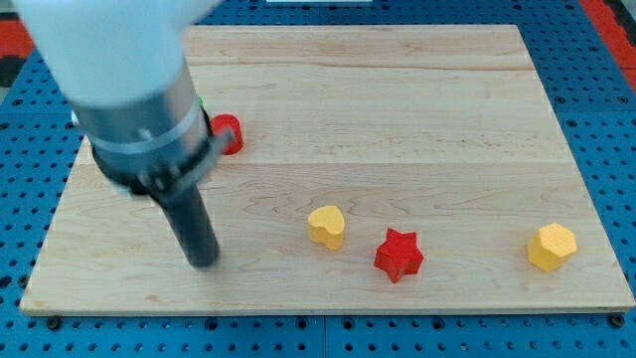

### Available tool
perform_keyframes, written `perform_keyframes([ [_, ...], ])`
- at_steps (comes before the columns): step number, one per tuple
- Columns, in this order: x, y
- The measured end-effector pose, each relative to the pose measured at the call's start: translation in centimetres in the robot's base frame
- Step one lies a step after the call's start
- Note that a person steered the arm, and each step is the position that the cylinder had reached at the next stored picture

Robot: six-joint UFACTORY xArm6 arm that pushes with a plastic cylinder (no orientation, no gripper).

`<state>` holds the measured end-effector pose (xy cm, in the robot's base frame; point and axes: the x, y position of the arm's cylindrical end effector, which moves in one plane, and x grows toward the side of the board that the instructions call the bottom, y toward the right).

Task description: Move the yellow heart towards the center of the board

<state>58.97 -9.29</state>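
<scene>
While moving low on the board's [477,89] left side, tip: my tip [204,262], a bare rod without fingers.
Red cylinder [228,133]: half hidden behind the arm.
Yellow heart [326,226]: glossy, lobed, bottom centre, well right of my tip.
Red star [398,255]: just beside the heart.
Yellow hexagon [551,247]: far right.

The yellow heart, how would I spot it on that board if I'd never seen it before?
Start at the wooden board and look along its bottom edge, a little left of the middle. The yellow heart sits there, just left of the red star and right of my tip, touching neither. The other yellow block, a hexagon, lies far off at the view's right and has flat sides, while the heart is rounded with a notch.
</scene>
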Motion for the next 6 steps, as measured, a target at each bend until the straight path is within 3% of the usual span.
perform_keyframes([
  [1,0.6,8.5],
  [2,-3.4,8.9],
  [3,-5.4,10.6],
  [4,-4.4,11.7],
  [6,-9.8,12.9],
])
